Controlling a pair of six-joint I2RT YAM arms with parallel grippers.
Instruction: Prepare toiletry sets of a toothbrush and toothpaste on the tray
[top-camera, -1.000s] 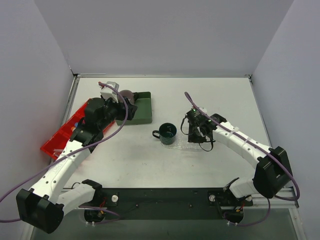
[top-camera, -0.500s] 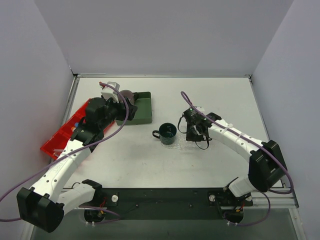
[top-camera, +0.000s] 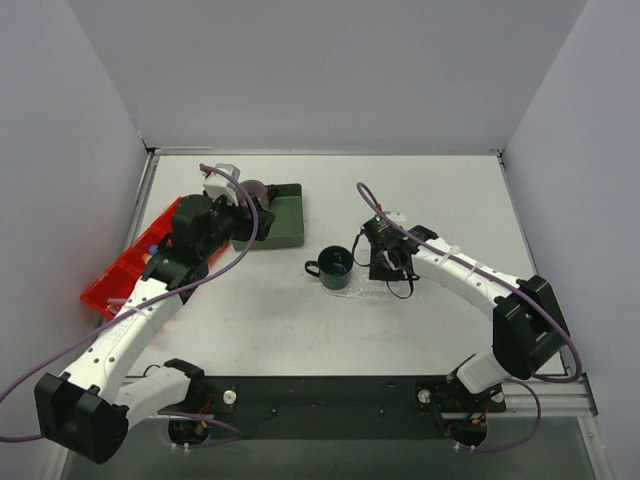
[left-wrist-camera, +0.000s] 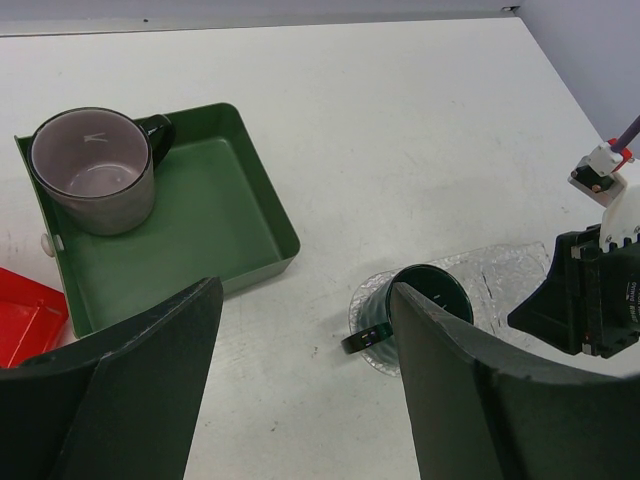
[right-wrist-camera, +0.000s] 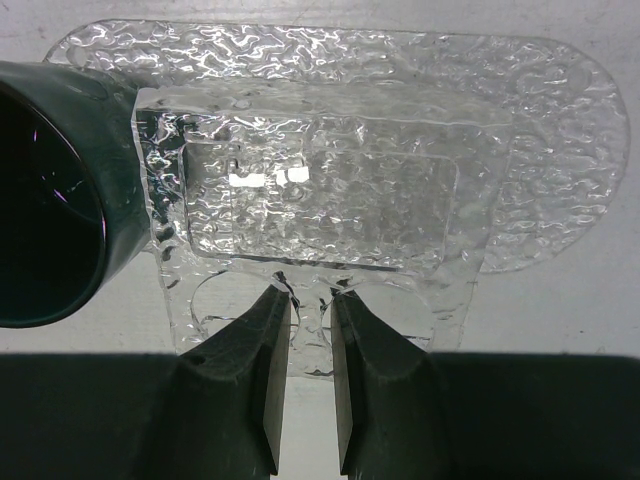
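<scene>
While the left claw (left-wrist-camera: 300, 300) hangs spread, the right claw (right-wrist-camera: 310, 295) pinches a clear plastic holder above the tray.

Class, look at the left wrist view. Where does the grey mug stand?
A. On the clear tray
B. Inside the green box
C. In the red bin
B: the grey mug stands upright in one corner of the green box, inside its walls.

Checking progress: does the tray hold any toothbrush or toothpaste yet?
Empty of both: the tray shows bare clear plastic, only a dark green mug on one end.
</scene>
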